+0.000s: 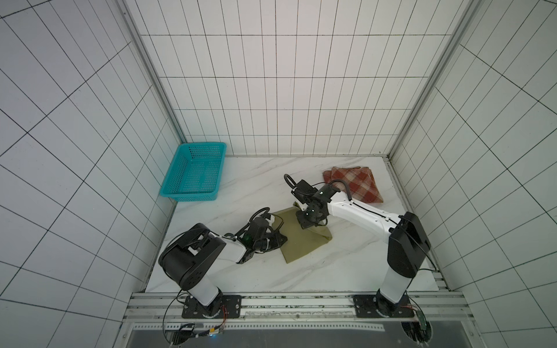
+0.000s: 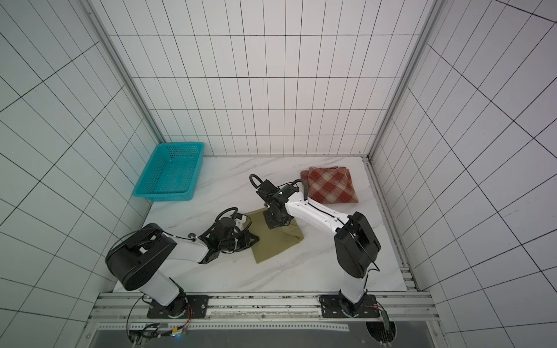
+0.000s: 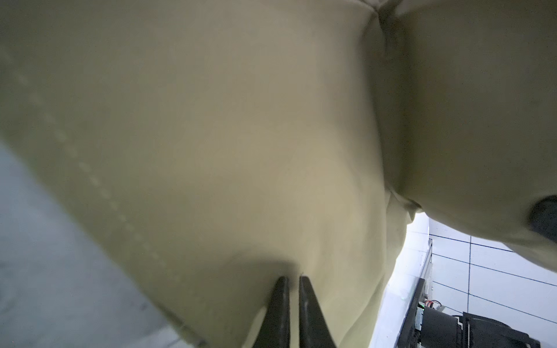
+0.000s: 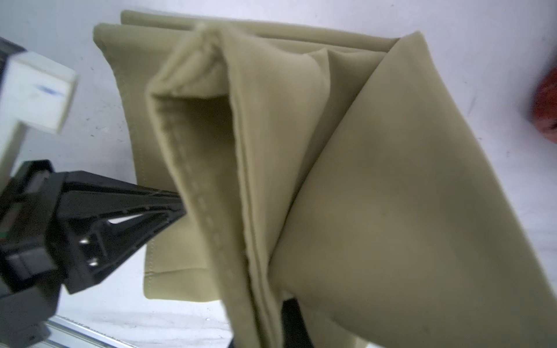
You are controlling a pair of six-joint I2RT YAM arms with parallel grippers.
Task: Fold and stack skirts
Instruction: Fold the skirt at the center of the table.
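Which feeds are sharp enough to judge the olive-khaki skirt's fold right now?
Left wrist view: olive-khaki skirt fills the frame, soft and out of focus; only the left end effector reads clearly. Right wrist view: folds and stitching fairly sharp, plaid skirt a red blur at the edge. Both top views: evenly lit, sharp, faint shadows.
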